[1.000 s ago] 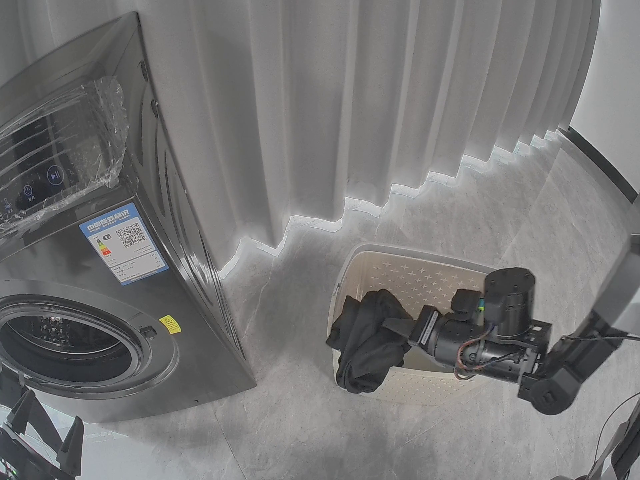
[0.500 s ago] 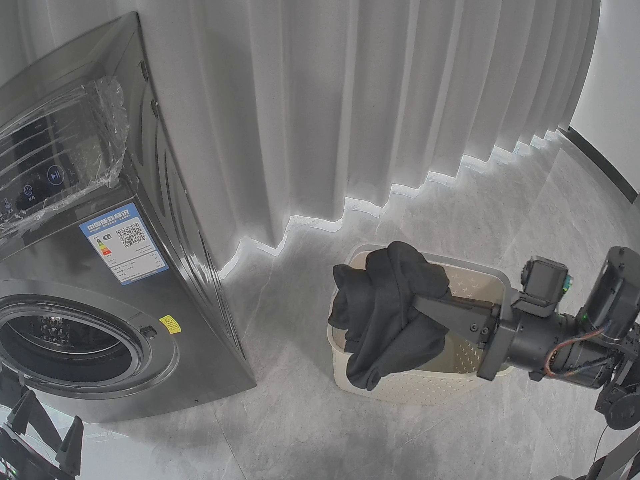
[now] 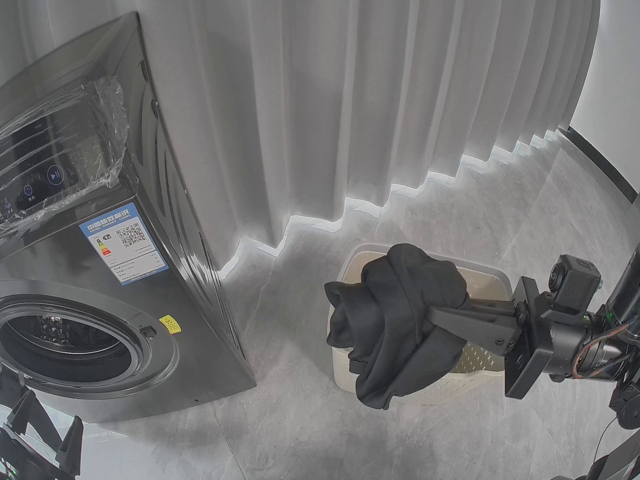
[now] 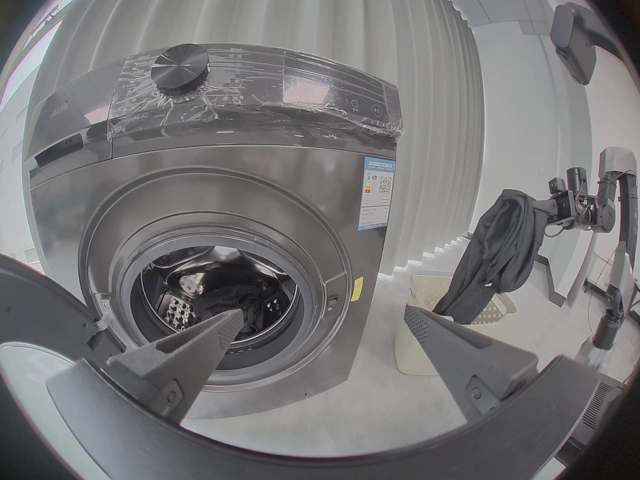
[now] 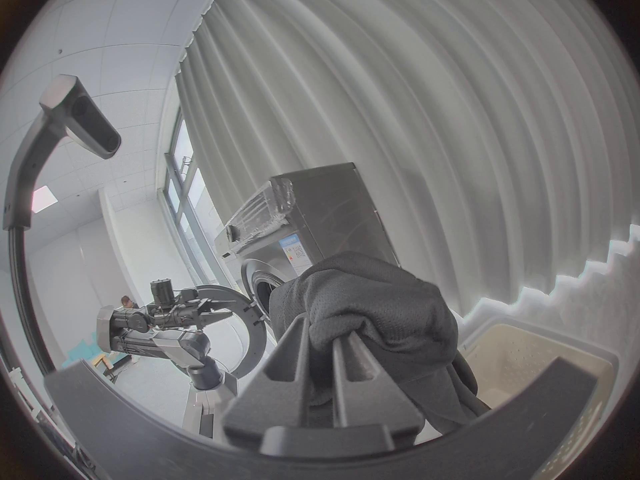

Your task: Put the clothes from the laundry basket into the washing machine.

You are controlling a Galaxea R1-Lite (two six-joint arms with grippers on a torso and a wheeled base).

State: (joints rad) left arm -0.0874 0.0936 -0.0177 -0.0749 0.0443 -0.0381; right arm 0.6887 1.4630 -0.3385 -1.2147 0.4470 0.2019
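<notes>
- Now, a dark garment (image 3: 400,328) is gripped in a bunch between the closed jaws of the right gripper (image 3: 437,316) and is hung above the cream laundry basket (image 3: 483,363). Whether its lowest folds touch the rim cannot be told.
- The jaws of the left gripper (image 4: 320,321) are spread wide with nothing between them, and are pointed at the washing machine (image 3: 153,281).
- The round door (image 4: 27,315) is swung open, and another dark item (image 4: 230,298) is seen lying inside the drum.
- The step in hand is judged to be the carry from basket to drum.
- The garment should be raised until its trailing end is well clear of the rim, so that the basket is not dragged or tipped.
- A firm grip is called for throughout, since only a fold appears to be pinched and the rest hangs loose.
- The bundle is best pushed well past the door seal before it is released, so that nothing is left draped over the lip.
</notes>
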